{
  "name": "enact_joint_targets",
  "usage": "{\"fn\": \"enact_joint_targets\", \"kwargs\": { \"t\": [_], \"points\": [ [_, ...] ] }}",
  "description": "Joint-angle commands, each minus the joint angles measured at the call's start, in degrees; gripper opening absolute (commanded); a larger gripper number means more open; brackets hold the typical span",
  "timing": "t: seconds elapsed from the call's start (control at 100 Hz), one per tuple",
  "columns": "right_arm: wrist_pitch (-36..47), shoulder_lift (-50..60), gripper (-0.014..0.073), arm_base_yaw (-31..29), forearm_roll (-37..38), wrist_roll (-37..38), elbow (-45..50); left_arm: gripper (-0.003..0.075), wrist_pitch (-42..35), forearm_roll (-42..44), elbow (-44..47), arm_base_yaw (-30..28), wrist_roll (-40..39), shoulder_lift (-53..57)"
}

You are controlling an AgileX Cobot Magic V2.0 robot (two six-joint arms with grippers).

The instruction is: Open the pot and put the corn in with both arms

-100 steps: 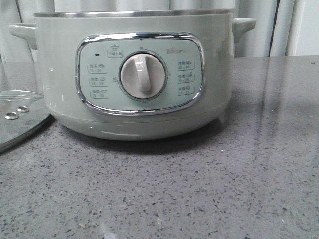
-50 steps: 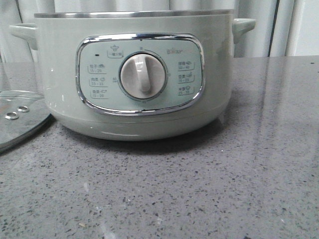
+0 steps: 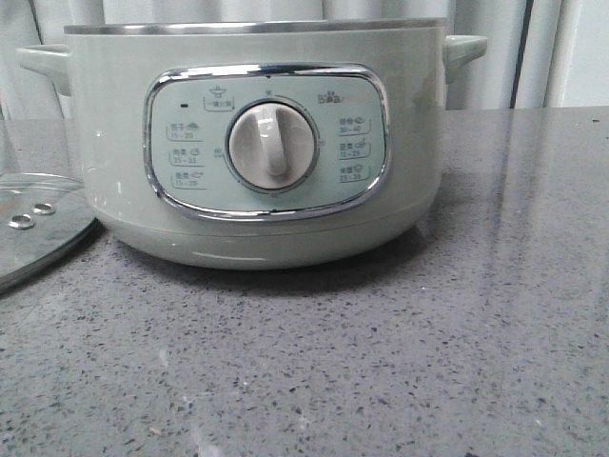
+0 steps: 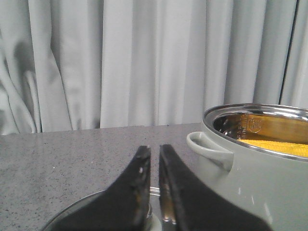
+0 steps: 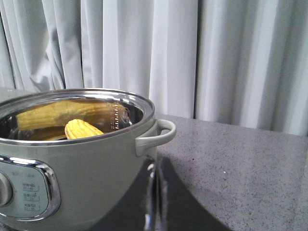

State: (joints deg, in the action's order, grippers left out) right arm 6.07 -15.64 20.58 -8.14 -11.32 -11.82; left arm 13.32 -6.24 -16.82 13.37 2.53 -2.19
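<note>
The pale green pot (image 3: 257, 143) stands open on the grey table, dial facing me. The yellow corn (image 5: 82, 129) lies inside it and also shows in the left wrist view (image 4: 281, 146). The glass lid (image 3: 38, 224) lies flat on the table left of the pot. My left gripper (image 4: 154, 149) is shut and empty, low over the lid (image 4: 82, 214), beside the pot's left handle (image 4: 209, 147). My right gripper (image 5: 156, 163) is shut and empty, low beside the pot's right handle (image 5: 156, 134). Neither gripper shows in the front view.
Grey speckled tabletop (image 3: 381, 362) stretches in front of and to the right of the pot. Pale curtains (image 3: 533, 57) hang behind the table.
</note>
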Motion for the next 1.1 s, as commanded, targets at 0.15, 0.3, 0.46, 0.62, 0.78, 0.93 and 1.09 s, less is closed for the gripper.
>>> {"fn": "enact_joint_targets", "kwargs": {
  "t": [0.15, 0.3, 0.46, 0.62, 0.78, 0.93, 1.09],
  "points": [
    [5.3, 2.1, -0.0064, 0.0, 0.6, -0.7, 0.7, -0.0020, -3.9, -0.7, -1.4, 0.3, -0.1, -0.7],
    [5.3, 2.1, -0.0064, 0.0, 0.6, -0.7, 0.7, -0.0020, -3.9, -0.7, -1.4, 0.3, -0.1, -0.7],
    [5.3, 2.1, -0.0064, 0.0, 0.6, -0.7, 0.7, -0.0020, -3.9, -0.7, -1.4, 0.3, -0.1, -0.7],
    [5.3, 2.1, -0.0064, 0.0, 0.6, -0.7, 0.7, -0.0020, -11.2, -0.7, 3.3, -0.2, -0.1, -0.7],
    [5.3, 2.1, -0.0064, 0.0, 0.6, -0.7, 0.7, -0.0020, -20.7, -0.6, 11.5, -6.2, -0.1, 0.0],
    [5.3, 2.1, -0.0064, 0.0, 0.6, -0.7, 0.7, -0.0020, -20.5, 0.6, 17.6, -11.1, -0.1, 4.3],
    [5.3, 2.1, -0.0064, 0.0, 0.6, -0.7, 0.7, -0.0020, -6.7, 1.6, 18.2, -13.4, -0.1, 4.3]
  ]
}}
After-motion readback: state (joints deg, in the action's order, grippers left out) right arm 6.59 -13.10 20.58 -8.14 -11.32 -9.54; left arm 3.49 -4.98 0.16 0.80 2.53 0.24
